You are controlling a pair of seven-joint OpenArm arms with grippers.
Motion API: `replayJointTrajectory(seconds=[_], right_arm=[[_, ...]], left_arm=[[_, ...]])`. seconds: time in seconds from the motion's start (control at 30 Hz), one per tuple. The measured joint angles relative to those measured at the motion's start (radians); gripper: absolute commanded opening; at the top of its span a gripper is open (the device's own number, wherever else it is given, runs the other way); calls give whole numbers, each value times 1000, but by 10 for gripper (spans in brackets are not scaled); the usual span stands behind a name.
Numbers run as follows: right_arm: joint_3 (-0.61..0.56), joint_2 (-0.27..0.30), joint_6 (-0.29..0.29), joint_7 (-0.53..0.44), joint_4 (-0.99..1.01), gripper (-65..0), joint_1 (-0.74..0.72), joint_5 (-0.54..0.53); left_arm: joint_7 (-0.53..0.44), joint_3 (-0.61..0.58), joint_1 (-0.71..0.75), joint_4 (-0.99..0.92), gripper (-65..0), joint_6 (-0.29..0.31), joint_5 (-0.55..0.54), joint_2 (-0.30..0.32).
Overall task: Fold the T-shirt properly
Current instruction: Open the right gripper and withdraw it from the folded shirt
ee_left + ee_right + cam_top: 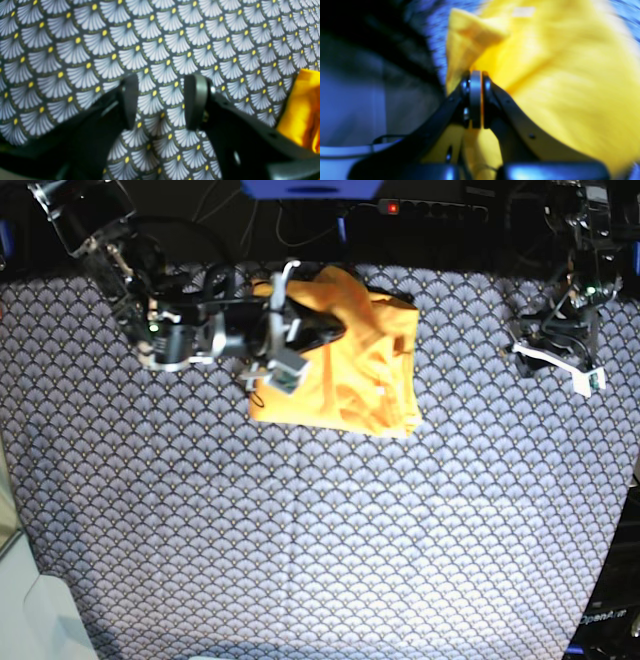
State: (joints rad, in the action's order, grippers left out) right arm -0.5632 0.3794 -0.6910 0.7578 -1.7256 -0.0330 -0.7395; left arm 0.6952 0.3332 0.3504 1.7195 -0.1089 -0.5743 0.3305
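Lying crumpled and partly folded, orange-yellow T-shirt (345, 360) on patterned cloth (300, 530)

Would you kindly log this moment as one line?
right gripper: shut on T-shirt edge | left gripper: open, empty, over patterned cloth

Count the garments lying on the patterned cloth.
1: a plain orange-yellow cotton T-shirt, partly folded, near the far edge of the navy fan-patterned cloth, with the right claw at its edge. Nothing else seems hidden.
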Motion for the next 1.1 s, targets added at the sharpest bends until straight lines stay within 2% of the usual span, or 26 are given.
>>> replayJointTrajectory(seconds=[0.17, 0.33, 0.57, 0.63, 0.73, 0.77, 0.83, 0.93, 1.1], right_arm=[[-26, 4, 0, 0, -8, -650, -16, 0], [32, 14, 0, -1, -6, -650, -13, 0], [25, 8, 0, 0, -2, -650, -5, -1], [26, 35, 0, -11, -3, -650, -11, -5], [77, 124, 0, 2, -2, -650, -28, 2], [110, 146, 0, 2, -2, -650, -31, 0], [185, 180, 0, -3, -2, -650, -30, -2], [298, 203, 0, -6, -3, -650, -4, -5], [429, 199, 0, -10, -5, -650, 60, -1]], left_arm=[[1, 0, -1, 4, -361, 0, 0, 0], [1, 0, -2, 3, -361, 0, 0, 0], [6, 0, -9, 4, -361, -1, -8, -2], [4, -9, -31, 4, -361, -7, -7, -2], [18, -94, -61, 15, -367, -8, -1, 8], [53, -134, -67, 21, -375, -11, 3, 18], [102, -202, -80, 37, -454, 2, -4, 21], [130, -212, -81, 61, -650, 7, -6, 21], [187, -125, -34, 76, -650, -4, 8, 35]])
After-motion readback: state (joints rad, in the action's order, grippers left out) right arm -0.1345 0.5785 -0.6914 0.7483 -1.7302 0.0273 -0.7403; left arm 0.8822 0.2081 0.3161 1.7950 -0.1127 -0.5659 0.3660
